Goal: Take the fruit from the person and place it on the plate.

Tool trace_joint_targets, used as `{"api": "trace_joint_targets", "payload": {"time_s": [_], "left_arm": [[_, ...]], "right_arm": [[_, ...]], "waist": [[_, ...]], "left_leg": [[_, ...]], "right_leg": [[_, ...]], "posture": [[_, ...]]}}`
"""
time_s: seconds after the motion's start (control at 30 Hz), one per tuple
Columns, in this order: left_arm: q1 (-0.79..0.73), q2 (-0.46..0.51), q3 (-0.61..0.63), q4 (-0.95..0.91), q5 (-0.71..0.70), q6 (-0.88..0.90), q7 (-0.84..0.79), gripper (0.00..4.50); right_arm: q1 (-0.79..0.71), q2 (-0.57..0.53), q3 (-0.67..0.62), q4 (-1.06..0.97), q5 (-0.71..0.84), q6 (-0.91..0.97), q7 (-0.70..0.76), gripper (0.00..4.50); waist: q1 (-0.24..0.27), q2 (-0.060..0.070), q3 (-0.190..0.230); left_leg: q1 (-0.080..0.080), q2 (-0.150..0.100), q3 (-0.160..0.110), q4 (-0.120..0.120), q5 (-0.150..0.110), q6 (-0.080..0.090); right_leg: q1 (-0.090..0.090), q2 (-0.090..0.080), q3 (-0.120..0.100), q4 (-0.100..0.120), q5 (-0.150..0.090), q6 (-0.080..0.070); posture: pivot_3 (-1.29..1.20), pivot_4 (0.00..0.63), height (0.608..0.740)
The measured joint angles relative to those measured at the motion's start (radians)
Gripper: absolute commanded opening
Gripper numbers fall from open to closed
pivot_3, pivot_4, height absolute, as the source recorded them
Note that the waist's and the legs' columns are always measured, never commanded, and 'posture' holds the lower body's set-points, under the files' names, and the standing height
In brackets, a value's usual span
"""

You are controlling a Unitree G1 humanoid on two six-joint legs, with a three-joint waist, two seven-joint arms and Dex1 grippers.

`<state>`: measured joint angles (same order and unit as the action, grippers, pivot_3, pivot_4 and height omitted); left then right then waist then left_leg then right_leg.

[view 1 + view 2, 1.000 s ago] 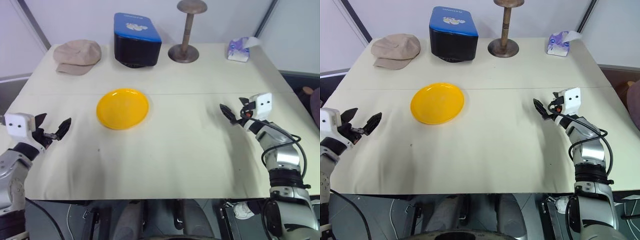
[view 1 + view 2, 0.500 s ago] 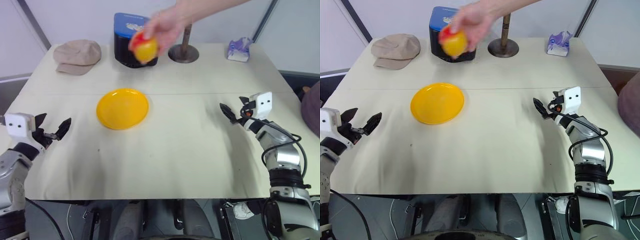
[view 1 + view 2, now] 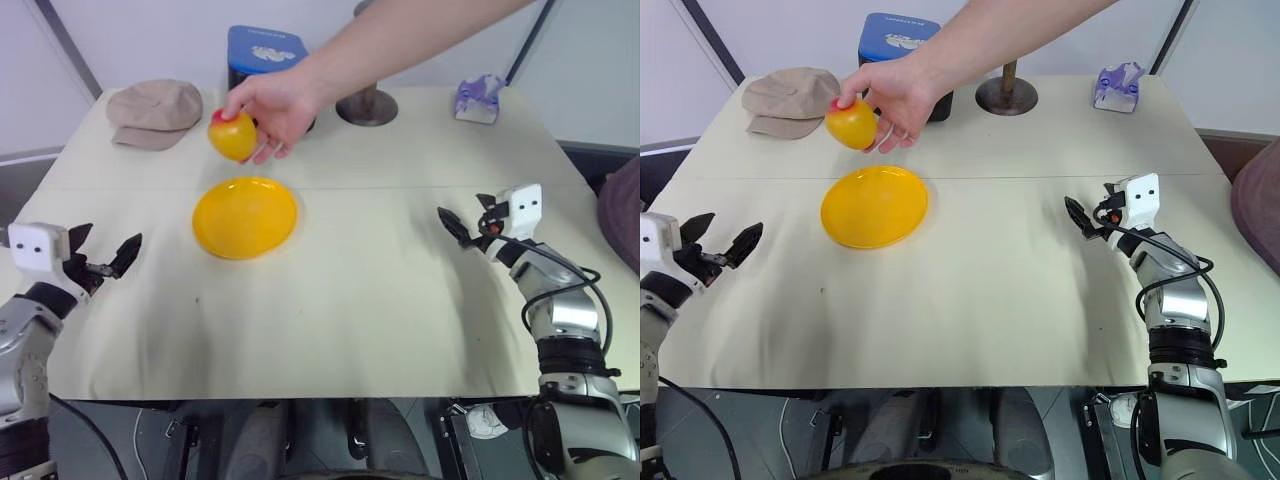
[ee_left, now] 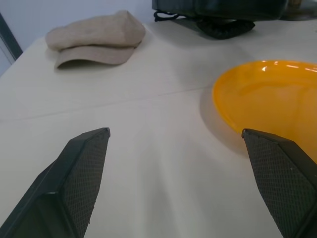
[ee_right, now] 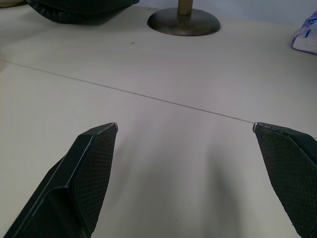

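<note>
Cream-covered counter point(image 3: 360, 300), near edge: left gripper point(image 3: 103, 260) and right gripper point(image 3: 462, 226) spread apart, empty. Farther back: plate point(image 3: 246, 217); fruit point(image 3: 232, 136) held in person's hand point(image 3: 272, 105), apparently above plate's far rim. Risk: early release, fruit rolling off.

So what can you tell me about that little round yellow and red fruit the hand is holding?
The small round yellow-orange fruit has smooth, slightly shiny skin and a red blush on its upper side. The person's bare hand grips it from the side and above with fingers and thumb. It hangs in the air near the far edge of the round yellow plastic plate, touching only the hand.
</note>
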<state>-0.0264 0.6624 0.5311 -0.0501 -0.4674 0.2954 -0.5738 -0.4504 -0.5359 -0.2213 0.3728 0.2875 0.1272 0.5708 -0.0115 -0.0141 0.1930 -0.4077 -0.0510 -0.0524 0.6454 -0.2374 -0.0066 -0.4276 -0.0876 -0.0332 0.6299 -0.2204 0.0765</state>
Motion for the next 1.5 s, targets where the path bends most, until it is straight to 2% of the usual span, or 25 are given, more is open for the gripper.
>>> {"api": "trace_joint_targets", "payload": {"time_s": [0.1,0.27,0.4,0.67,0.93,1.23,1.5], "left_arm": [[-0.006,0.02,0.004,-0.002,-0.003,0.003,-0.013,4.5],[-0.016,0.031,0.008,-0.005,-0.004,0.004,-0.029,4.5],[-0.033,0.034,0.002,-0.004,-0.015,0.013,-0.052,4.5],[-0.301,0.037,-0.13,-0.033,-0.122,0.087,-0.174,4.5],[-0.481,-0.122,-0.251,0.157,-0.077,-0.011,-0.188,4.5],[-0.588,-0.24,-0.303,0.306,-0.018,-0.136,-0.183,4.5],[-0.675,-0.277,-0.314,0.433,0.024,-0.235,-0.179,4.5]], "right_arm": [[0.003,0.006,-0.001,-0.059,0.058,0.08,0.042,4.49],[0.012,-0.015,0.028,-0.394,0.306,0.36,0.186,4.49],[0.008,-0.038,0.043,-0.526,0.364,0.464,0.2,4.49],[0.001,-0.034,0.082,-0.508,0.316,0.462,0.179,4.49],[0.0,-0.031,0.09,-0.479,0.274,0.433,0.161,4.49],[0.001,-0.034,0.089,-0.478,0.263,0.433,0.151,4.49],[0.004,-0.037,0.087,-0.479,0.263,0.433,0.144,4.49]], "waist": [[-0.001,0.0,0.0],[0.001,0.0,0.0],[0.006,-0.001,-0.001],[0.024,-0.001,0.0],[0.021,-0.001,0.0],[0.024,-0.001,0.0],[0.022,-0.001,0.0]], "left_leg": [[0.0,0.0,0.0,0.0,0.0,0.0],[0.0,0.002,0.0,0.0,0.0,0.0],[0.0,0.002,0.0,0.0,0.0,0.0],[-0.001,0.001,0.0,0.001,0.0,0.0],[-0.001,0.001,0.001,0.001,0.0,0.0],[-0.001,0.0,0.001,0.002,0.0,0.001],[-0.001,0.0,0.001,0.002,0.0,0.001]], "right_leg": [[0.0,0.0,0.0,0.0,0.0,0.0],[0.0,0.0,0.0,0.0,0.0,0.0],[0.001,0.0,0.0,-0.002,-0.002,-0.003],[0.0,0.0,-0.001,-0.001,0.0,0.0],[0.0,0.003,-0.001,0.0,0.001,0.002],[0.0,0.003,-0.001,0.0,0.002,0.003],[0.0,0.003,-0.001,0.0,0.002,0.004]], "posture": [[0.0,0.15,0.74],[0.0,0.15,0.74],[0.0,0.15,0.74],[0.0,0.15,0.74],[0.0,0.15,0.74],[0.0,0.15,0.74],[0.0,0.15,0.74]]}}
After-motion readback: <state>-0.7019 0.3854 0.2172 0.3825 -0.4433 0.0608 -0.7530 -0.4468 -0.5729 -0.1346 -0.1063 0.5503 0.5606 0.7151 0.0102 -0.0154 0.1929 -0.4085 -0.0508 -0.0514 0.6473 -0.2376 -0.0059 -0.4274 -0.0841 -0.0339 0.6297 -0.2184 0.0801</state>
